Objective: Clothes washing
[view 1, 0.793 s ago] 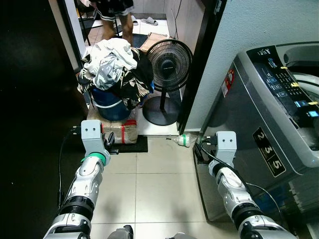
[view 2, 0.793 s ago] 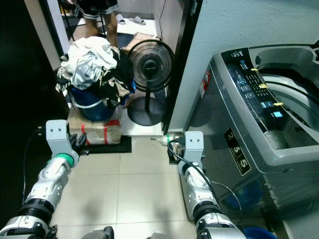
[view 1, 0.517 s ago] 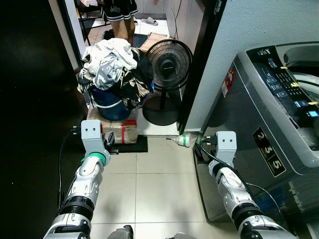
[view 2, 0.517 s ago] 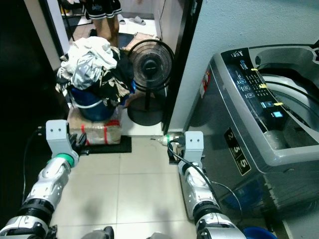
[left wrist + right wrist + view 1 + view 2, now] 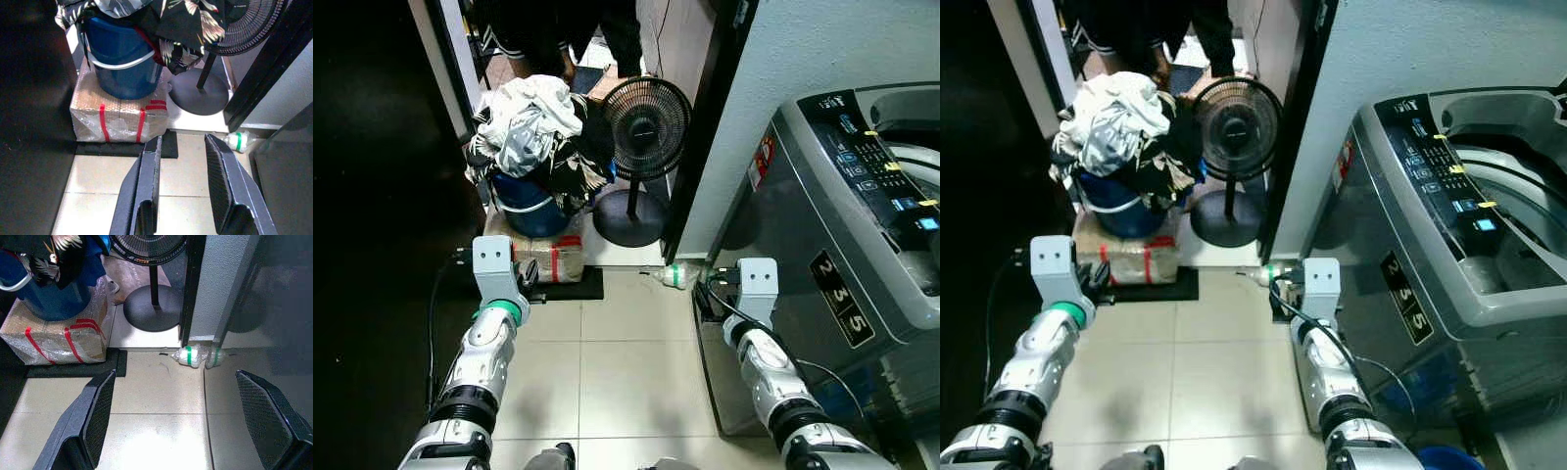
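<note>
Laundry is heaped high in a blue bucket at the doorway — white and grey pieces on top, dark patterned cloth hanging down the sides. The bucket stands on a box wrapped in bubble wrap with red tape, and a black mat lies on the tiled floor just in front of it. Beside the bucket stands a black pedestal fan, its round base resting at the threshold. Behind the heap a person's legs are in view in the next room.

Off to the right is a grey top-loading washing machine, its lid up and its control panel facing the robot. A small plastic bottle with a green band lies on the floor near the machine's front corner.

Both arms are held out low over the tiles. The left gripper points toward the box and bucket, its fingers parted with nothing between them. The right gripper points toward the bottle and the fan's base — its fingers are spread wide and empty.
</note>
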Controlling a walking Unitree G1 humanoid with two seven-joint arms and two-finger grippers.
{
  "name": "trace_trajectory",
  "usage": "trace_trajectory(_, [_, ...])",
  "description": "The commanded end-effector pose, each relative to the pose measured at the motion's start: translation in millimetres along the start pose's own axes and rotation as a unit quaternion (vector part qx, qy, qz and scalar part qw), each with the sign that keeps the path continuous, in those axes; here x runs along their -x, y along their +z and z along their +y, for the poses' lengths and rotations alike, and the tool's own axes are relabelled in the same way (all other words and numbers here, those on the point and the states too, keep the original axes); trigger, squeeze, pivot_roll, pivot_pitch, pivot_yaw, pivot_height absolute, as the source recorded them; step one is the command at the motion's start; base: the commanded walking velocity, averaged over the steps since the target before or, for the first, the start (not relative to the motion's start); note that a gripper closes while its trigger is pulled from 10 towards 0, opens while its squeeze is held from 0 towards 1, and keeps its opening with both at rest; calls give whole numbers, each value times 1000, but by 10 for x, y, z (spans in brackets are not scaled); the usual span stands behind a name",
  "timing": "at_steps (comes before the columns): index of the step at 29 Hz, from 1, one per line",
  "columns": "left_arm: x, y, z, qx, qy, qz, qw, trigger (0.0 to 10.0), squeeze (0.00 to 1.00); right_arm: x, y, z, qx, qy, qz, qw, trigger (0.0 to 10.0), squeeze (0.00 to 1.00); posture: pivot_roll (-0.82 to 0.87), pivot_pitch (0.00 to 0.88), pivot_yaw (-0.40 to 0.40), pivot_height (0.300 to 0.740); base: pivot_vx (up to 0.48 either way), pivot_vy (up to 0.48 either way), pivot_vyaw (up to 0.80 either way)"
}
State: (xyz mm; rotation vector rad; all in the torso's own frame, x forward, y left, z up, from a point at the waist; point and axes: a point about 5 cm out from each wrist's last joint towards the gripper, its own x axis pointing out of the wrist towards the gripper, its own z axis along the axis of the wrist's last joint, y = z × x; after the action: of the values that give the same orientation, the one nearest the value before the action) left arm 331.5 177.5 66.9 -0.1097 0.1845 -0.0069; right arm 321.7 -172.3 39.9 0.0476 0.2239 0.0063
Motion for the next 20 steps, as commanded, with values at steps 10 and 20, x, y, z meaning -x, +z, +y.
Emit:
trace_trajectory(10, [5,-63,8,10,2,16,1000,10000,0,4,-26,-6,0,-1,9,1000,10000,0,-39,0,0,740,0,0,0])
trace_trajectory(20, [10,-72,7,8,1,16,1000,10000,0,7,-33,-2,3,2,10,1000,10000,0,-36,0,-3,740,0,0,0])
